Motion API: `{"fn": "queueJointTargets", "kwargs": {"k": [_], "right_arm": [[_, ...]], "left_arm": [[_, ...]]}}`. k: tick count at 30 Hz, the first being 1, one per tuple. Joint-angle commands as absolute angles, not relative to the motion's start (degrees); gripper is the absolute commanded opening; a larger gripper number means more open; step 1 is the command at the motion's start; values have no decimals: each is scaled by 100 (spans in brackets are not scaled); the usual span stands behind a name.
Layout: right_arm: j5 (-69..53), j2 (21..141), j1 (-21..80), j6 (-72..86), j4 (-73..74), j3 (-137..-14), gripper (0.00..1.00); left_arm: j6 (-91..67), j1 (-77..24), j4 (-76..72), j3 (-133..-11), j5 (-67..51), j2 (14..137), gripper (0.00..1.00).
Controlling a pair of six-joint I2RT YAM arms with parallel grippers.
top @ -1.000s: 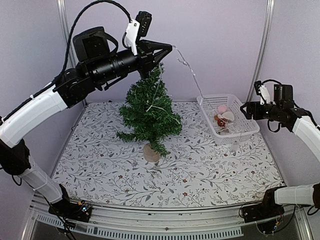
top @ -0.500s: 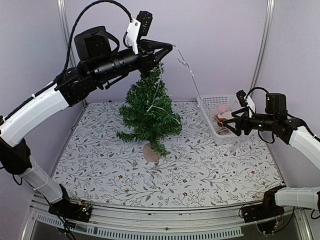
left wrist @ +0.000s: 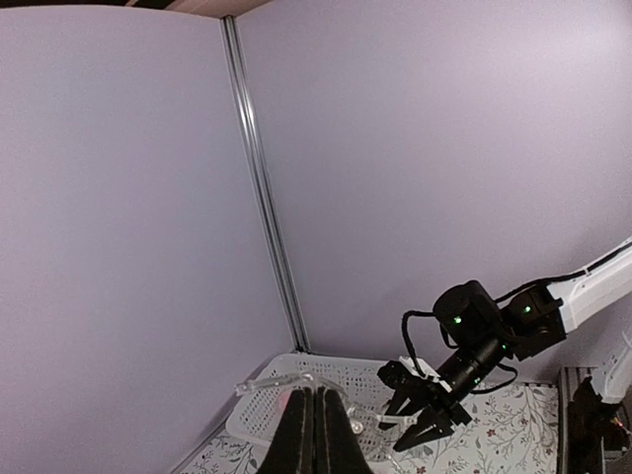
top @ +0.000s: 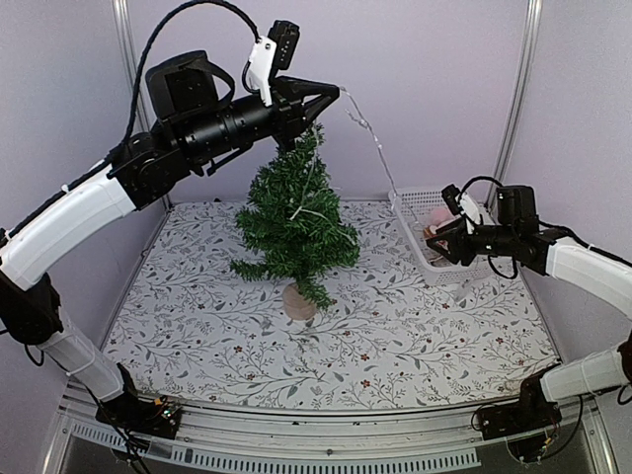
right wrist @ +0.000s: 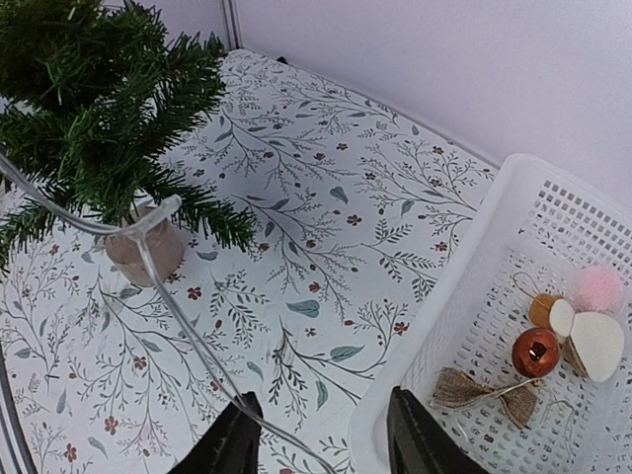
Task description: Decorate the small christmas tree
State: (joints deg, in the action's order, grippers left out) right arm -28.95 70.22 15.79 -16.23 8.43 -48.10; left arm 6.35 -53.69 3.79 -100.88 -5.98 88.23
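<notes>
The small christmas tree [top: 296,222] stands upright on its pale stump [top: 299,301] mid-table. My left gripper [top: 336,96] hovers just above the treetop, shut on a clear light string [top: 370,133] that slopes down to the right toward a white basket [top: 420,195]. In the left wrist view the shut fingers [left wrist: 314,400] pinch that string [left wrist: 267,380]. My right gripper [top: 439,242] hangs at the basket's near left corner. Its jaws [right wrist: 321,425] stand open, and the string [right wrist: 178,316] runs past the left fingertip [right wrist: 237,439] into the gap.
The basket [right wrist: 464,267] holds a copper ball [right wrist: 536,351], a pink pom-pom [right wrist: 597,286], a burlap bow [right wrist: 464,387] and pale discs. Lilac walls with metal posts close in the back and sides. A floral cloth [top: 395,336] covers the table.
My right arm has swung left and down from beside the basket to its near left corner, and its jaws have narrowed. The left arm and tree have stayed put.
</notes>
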Motion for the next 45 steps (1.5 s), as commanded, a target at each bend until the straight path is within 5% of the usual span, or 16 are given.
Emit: {"fn": "queueJointTargets", "kwargs": {"k": [1, 8, 27, 39, 45], "right_arm": [[-2557, 7281, 1676, -1751, 583, -5048, 40], [-2271, 7439, 1703, -1753, 539, -5058, 0], [-1868, 6483, 1705, -1707, 959, -6750, 0], [-1449, 6640, 1702, -1700, 715, -7025, 0], [-1358, 6618, 1696, -1762, 664, -7118, 0]], "left_arm": [[573, -5266, 291, -10035, -607, 8695, 0], [542, -5225, 293, -9895, -606, 8585, 0], [459, -5256, -68, -8219, -927, 7252, 0], [855, -5966, 374, -9626, -1462, 8353, 0], [627, -6177, 609, -9206, -1556, 7961, 0]]}}
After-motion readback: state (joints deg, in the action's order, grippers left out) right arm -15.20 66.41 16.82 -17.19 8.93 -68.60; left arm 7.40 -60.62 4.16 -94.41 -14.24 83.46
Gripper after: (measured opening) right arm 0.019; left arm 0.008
